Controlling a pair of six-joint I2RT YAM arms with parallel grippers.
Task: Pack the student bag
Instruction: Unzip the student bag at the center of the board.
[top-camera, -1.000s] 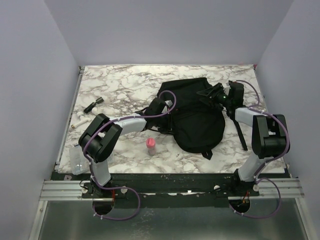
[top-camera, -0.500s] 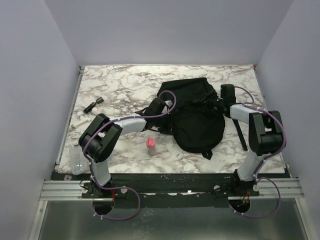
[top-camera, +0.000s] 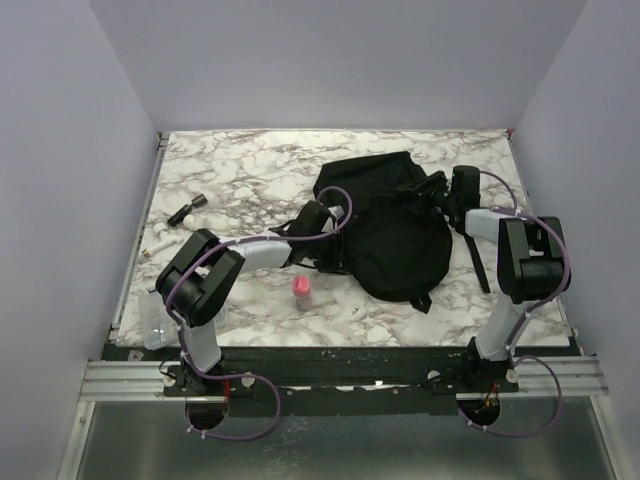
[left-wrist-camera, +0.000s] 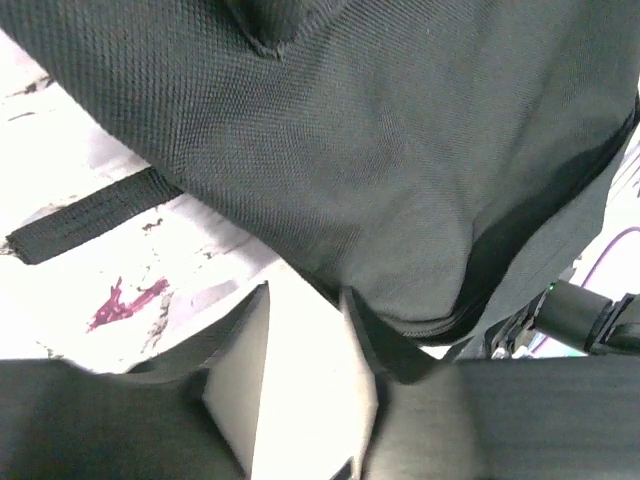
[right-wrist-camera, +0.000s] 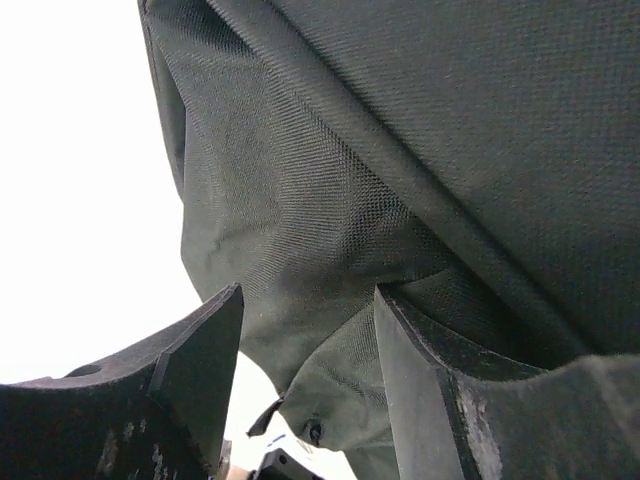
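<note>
right hand (right-wrist-camera: 308, 292) shifted lower, spread at the student bag (top-camera: 395, 235); left hand (left-wrist-camera: 303, 295) spread beside it.

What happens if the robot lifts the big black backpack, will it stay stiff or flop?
Probably flops: the student bag lies slumped and creased, its fabric folding softly. Its loose strap would likely dangle. It looks flat and woven, so it likely won't roll or slip much.

The student bag (left-wrist-camera: 400, 150) overruns both wrist views; the dark object (top-camera: 186, 211) is large and close.
</note>
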